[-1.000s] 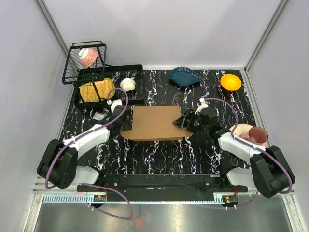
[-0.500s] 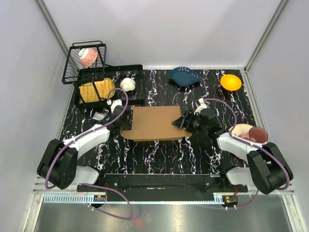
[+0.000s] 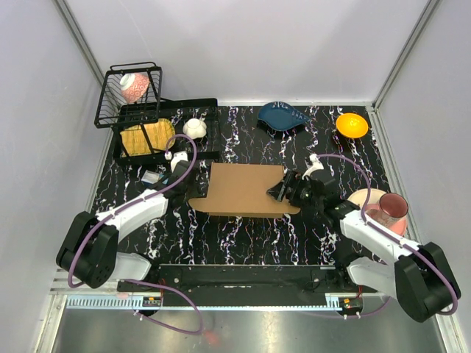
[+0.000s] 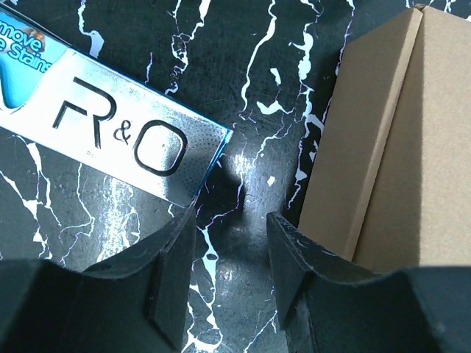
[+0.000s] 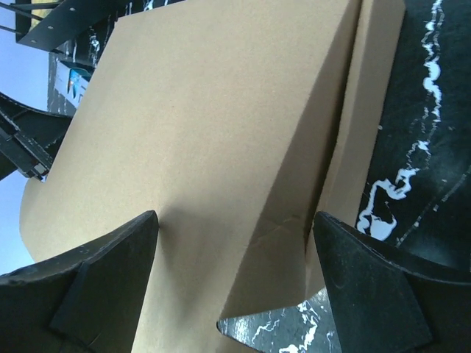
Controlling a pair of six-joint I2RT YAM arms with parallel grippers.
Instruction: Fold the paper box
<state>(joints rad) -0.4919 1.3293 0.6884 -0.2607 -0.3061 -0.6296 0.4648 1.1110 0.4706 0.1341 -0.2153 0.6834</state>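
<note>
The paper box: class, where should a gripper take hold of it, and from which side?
Likely the right edge of the paper box, from the right, where the right gripper is: the box is already folded up, and there a creased panel is raised.

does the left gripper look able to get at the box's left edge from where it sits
Probably yes. The left gripper hangs right beside the box, jaws apart and empty, with only bare table between them. The silver packet lies on its other side, out of the way.
</note>
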